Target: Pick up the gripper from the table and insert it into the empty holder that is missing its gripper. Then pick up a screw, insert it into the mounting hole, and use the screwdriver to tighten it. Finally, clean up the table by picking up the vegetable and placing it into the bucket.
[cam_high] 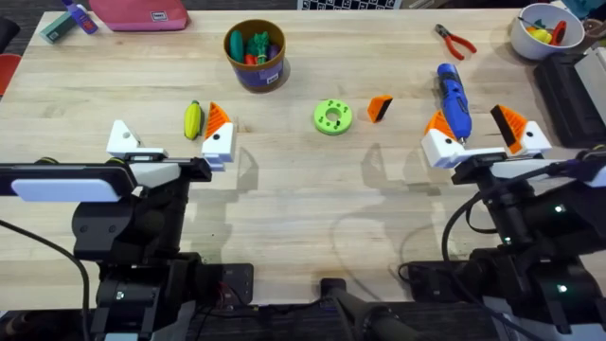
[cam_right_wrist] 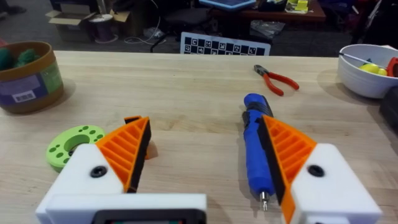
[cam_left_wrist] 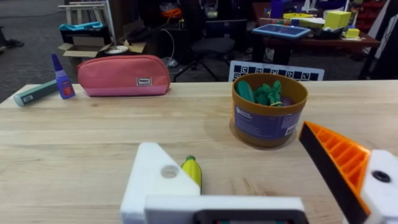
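Observation:
The small orange gripper (cam_high: 380,108) lies loose on the table right of centre. My left gripper (cam_high: 170,140) is open; one finger is the bare white empty holder (cam_high: 123,139) (cam_left_wrist: 155,180), the other carries an orange tip (cam_left_wrist: 339,165). The yellow vegetable (cam_high: 193,120) (cam_left_wrist: 193,171) lies just ahead, between those fingers. Beyond it stands the brown bucket (cam_high: 256,54) (cam_left_wrist: 268,112), with green toys inside. My right gripper (cam_high: 478,137) (cam_right_wrist: 205,134) is open, both fingers orange-tipped. The blue screwdriver (cam_high: 453,99) (cam_right_wrist: 255,149) lies between them, bit toward me.
A lime-green disc (cam_high: 332,116) (cam_right_wrist: 74,144) sits mid-table beside the loose wedge. Red-handled pliers (cam_high: 454,41) (cam_right_wrist: 277,79) and a white bowl (cam_high: 544,28) (cam_right_wrist: 367,71) occupy the far right. A pink pouch (cam_high: 137,11) (cam_left_wrist: 123,76) and glue bottle (cam_left_wrist: 62,78) lie far left.

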